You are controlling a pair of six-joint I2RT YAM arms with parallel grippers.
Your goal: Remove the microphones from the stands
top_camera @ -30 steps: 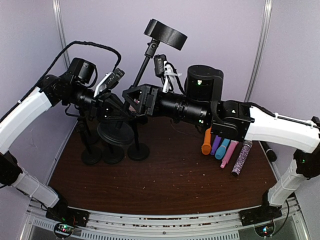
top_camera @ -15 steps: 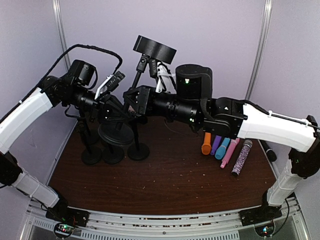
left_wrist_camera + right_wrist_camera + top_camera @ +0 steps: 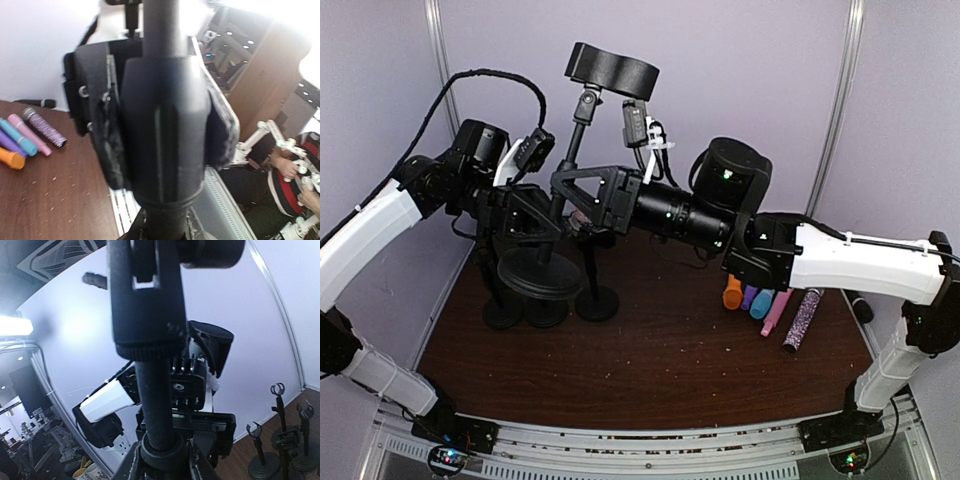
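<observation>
A black stand is held off the table in the top view. Its pole (image 3: 568, 160) runs from a wide round base (image 3: 535, 272) up to a swivel joint. A black round head (image 3: 612, 70) sits on that joint; I cannot tell if it is the microphone. My left gripper (image 3: 532, 215) is shut on the stand's thin pole, with its pads (image 3: 107, 150) on either side. My right gripper (image 3: 582, 195) is shut on the thick black sleeve below the joint (image 3: 147, 300). The stand leans slightly to the right.
Three small black clip stands (image 3: 548, 308) stand on the brown table (image 3: 650, 370) at the left, under the held stand; they also show in the right wrist view (image 3: 277, 440). Several coloured microphones (image 3: 765, 300) lie at the right, with a black one (image 3: 855, 302) beyond.
The stand has swung closer to upright; its round head moved left and its base shifted left. Both grippers moved left with it, the right one now shut on it too.
</observation>
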